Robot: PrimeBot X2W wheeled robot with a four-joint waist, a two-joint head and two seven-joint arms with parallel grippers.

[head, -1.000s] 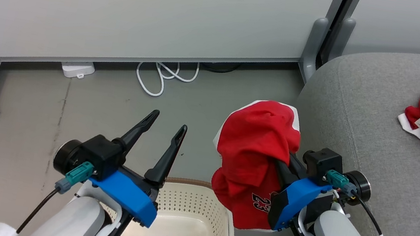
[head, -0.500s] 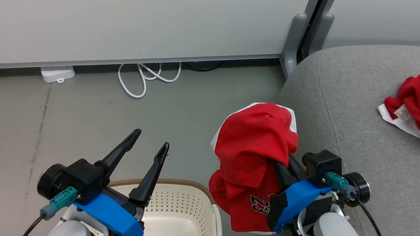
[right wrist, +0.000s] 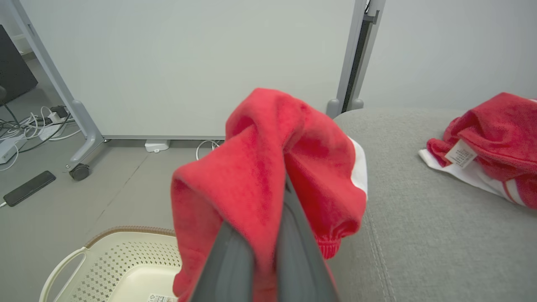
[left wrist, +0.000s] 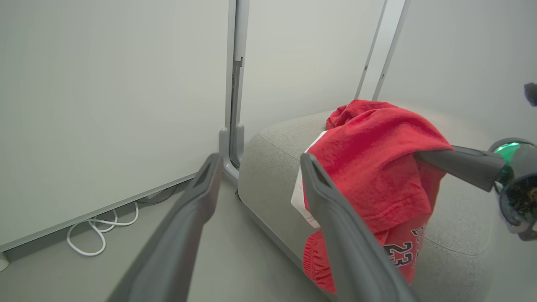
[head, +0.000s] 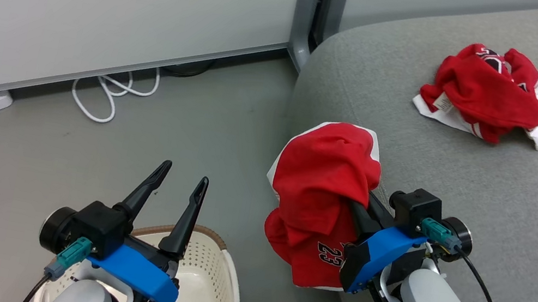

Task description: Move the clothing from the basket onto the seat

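The right end effector (head: pixel 359 212) is clenched on a red jersey (head: pixel 324 183), the one with 23 on it. The jersey hangs in the air at the edge of the seat (head: pixel 485 211), up out of the basket (head: pixel 229 266). The other jersey (head: pixel 483 95) lies on the seat, farther in. The left end effector (head: pixel 186 174) is spread wide and holds nothing, above the basket. To do this step well, I think the arm should carry the jersey farther over the seat, so no part hangs off the edge. Then it should go down low, let go, and pull straight back so the cloth does not snag.
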